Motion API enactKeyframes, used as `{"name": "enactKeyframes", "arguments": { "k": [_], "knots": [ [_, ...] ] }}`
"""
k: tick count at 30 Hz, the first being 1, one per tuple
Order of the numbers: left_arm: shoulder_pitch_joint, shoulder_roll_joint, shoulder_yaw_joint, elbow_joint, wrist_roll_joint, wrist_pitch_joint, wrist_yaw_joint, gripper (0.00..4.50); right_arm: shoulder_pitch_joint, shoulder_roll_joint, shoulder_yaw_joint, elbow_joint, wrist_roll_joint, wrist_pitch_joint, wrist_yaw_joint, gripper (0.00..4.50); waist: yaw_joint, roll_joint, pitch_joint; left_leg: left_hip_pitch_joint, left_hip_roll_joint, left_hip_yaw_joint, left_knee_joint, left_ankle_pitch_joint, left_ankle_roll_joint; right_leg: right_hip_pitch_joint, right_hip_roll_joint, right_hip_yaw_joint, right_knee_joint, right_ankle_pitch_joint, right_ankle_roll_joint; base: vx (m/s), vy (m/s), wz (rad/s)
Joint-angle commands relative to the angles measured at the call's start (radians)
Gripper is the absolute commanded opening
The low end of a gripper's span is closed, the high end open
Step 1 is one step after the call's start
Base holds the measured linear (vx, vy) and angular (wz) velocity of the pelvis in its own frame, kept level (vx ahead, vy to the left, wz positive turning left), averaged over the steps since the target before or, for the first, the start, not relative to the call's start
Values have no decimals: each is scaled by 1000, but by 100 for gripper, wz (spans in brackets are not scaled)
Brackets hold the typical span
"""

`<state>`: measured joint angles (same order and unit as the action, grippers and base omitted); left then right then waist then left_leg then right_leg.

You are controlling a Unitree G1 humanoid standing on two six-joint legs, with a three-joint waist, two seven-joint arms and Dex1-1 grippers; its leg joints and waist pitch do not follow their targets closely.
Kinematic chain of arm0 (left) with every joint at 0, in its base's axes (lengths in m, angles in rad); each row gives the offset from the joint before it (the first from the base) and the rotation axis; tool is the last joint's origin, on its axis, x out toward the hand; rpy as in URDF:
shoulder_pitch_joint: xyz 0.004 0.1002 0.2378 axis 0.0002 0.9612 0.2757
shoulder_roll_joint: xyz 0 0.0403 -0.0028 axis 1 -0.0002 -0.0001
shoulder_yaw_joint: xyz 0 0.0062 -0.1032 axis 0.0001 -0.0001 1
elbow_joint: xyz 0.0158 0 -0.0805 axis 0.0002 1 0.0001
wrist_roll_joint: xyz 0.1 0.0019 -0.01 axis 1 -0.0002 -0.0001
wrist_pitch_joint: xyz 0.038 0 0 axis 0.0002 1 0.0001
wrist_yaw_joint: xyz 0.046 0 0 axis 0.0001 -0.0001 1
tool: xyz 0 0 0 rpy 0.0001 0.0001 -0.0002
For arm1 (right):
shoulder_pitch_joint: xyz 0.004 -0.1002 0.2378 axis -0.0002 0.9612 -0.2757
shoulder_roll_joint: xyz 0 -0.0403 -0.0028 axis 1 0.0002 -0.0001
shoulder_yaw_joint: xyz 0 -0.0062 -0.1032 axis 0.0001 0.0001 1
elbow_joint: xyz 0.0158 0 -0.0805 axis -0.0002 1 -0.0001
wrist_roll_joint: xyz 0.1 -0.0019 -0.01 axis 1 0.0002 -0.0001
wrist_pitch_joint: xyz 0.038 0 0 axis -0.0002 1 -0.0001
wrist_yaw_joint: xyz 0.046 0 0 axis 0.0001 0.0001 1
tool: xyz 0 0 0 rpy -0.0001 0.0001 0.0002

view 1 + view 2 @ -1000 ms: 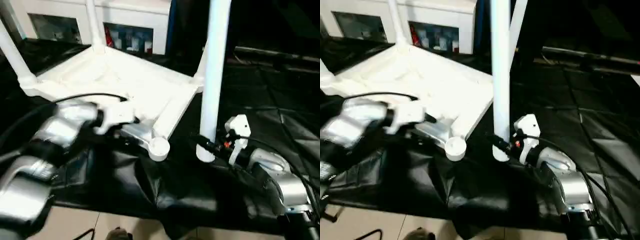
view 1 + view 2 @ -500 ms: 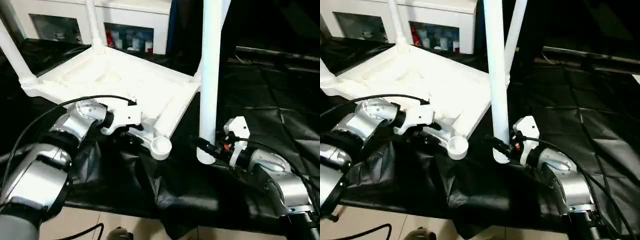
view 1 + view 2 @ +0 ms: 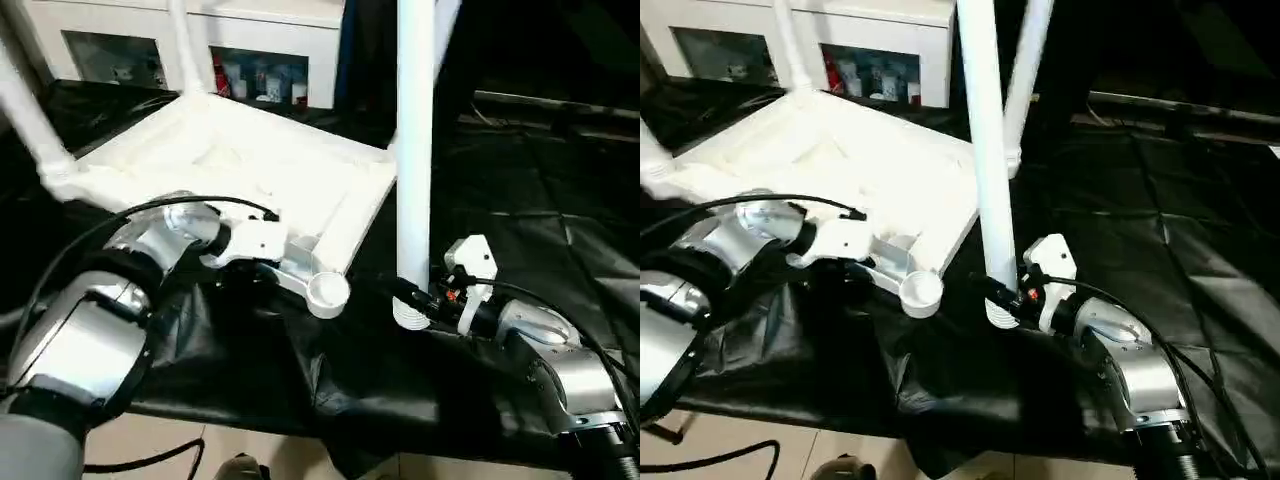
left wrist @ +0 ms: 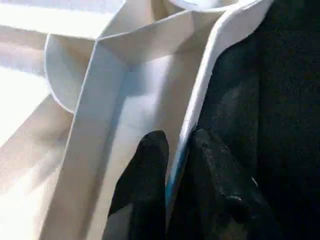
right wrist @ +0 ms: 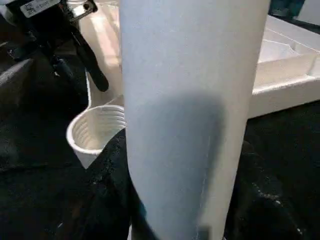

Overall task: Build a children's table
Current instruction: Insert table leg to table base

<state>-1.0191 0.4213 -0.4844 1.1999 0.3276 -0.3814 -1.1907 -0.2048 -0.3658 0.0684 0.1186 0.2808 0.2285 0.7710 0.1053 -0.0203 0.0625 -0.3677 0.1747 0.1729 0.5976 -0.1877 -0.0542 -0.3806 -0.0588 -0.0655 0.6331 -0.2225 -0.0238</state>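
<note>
Left gripper (image 4: pixel 172 165): fingers pinching the upturned tabletop's (image 3: pixel 250 160) rim beside its empty corner socket (image 3: pixel 328 293).
Right gripper (image 3: pixel 420 298): clamped around an upright leg's (image 3: pixel 414 150) base.

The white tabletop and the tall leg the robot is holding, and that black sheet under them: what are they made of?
The tabletop looks like moulded white plastic, matte, with thin stiffening ribs and a threaded round socket. The leg seems a smooth, slightly glossy plastic tube, though painted metal is possible. The black sheet creases and shines like thin plastic film or coated fabric.
</note>
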Motion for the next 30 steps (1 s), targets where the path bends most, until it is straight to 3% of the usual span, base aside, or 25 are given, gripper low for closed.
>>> {"name": "enactKeyframes", "arguments": {
  "k": [1, 5, 9, 13, 15, 17, 19, 20, 22, 23, 25, 27, 29, 30],
  "knots": [
    [13, -5, -1, 21, 4, 63, -28, 62, -8, -11, -4, -27, 0, -12, -3, 191, 3, 9, -76, 14, 64, -24, -63, -95, 48, 59, -106, 58, -60, 108, -280, 0, 0, 0],
    [28, -25, 8, 12, 5, 185, -21, 41, -16, -11, -14, -8, -14, -20, -13, 191, -4, 1, -71, 13, 60, -21, -63, -115, 60, 60, -108, 57, -70, 32, -277, 0, 0, 0],
    [52, -39, 33, -14, -22, 279, -31, 36, -20, -10, -17, -3, -16, -20, -18, 191, -7, 5, -69, 12, 61, -22, -65, -127, 59, 59, -108, 57, -78, -46, -264, 0, 0, 0],
    [130, -56, 79, -121, -74, 394, -12, 20, -28, -1, -22, 8, -24, -23, -42, 191, -9, 11, -71, 12, 61, -21, -64, -130, 62, 56, -107, 57, -80, -57, -264, 0, 0, 0],
    [190, -67, 93, -214, -81, 473, 23, 17, -28, 6, -27, 11, -28, -19, -57, 191, -11, 7, -71, 11, 61, -19, -64, -127, 68, 56, -105, 57, -80, -63, -262, 0, 0, 0],
    [231, -72, 99, -279, -81, 513, 51, 14, -29, 9, -28, 13, -31, -16, -66, 191, -11, 10, -70, 11, 62, -19, -65, -135, 69, 52, -105, 56, -83, -103, -252, 0, 0, 0],
    [282, -87, 117, -366, -91, 568, 88, 5, -32, 12, -24, 19, -37, -15, -72, 191, -14, 5, -65, 12, 61, -18, -68, -160, 64, 48, -103, 56, -94, -179, -230, 0, 0, 0],
    [301, -91, 123, -403, -92, 594, 101, 5, -33, 14, -23, 21, -39, -15, -74, 191, -14, 9, -63, 14, 63, -21, -70, -175, 57, 47, -105, 56, -96, -212, -223, 0, 0, 0],
    [336, -105, 143, -479, -98, 655, 140, 2, -37, 20, -21, 23, -35, -9, -79, 191, -17, 8, -59, 18, 61, -20, -72, -212, 49, 42, -103, 56, -105, -287, -204, 0, 0, 0],
    [359, -122, 161, -528, -109, 675, 173, 2, -42, 23, -19, 26, -34, -7, -84, 191, -18, 1, -60, 18, 62, -20, -74, -219, 44, 42, -104, 57, -107, -311, -193, 0, 0, 0],
    [379, -138, 177, -573, -123, 686, 195, 2, -45, 25, -15, 30, -37, -7, -88, 191, -16, 3, -61, 17, 62, -22, -74, -212, 45, 42, -105, 58, -108, -321, -181, 0, 0, 0],
    [412, -131, 164, -619, -118, 625, 199, 2, -53, 31, -12, 36, -37, -5, -92, 191, -18, -3, -62, 13, 62, -23, -76, -201, 49, 42, -102, 58, -106, -306, -172, 0, 0, 0],
    [433, -123, 154, -652, -108, 600, 204, 2, -57, 35, -13, 38, -34, -1, -93, 191, -18, 0, -64, 13, 62, -23, -76, -189, 51, 41, -101, 59, -104, -269, -171, 0, 0, 0],
    [446, -123, 156, -671, -119, 580, 200, 2, -60, 40, -19, 36, -27, 7, -94, 191, -18, -4, -64, 12, 62, -21, -75, -179, 55, 40, -100, 60, -102, -242, -171, 0, 0, 0]
  ]
}}
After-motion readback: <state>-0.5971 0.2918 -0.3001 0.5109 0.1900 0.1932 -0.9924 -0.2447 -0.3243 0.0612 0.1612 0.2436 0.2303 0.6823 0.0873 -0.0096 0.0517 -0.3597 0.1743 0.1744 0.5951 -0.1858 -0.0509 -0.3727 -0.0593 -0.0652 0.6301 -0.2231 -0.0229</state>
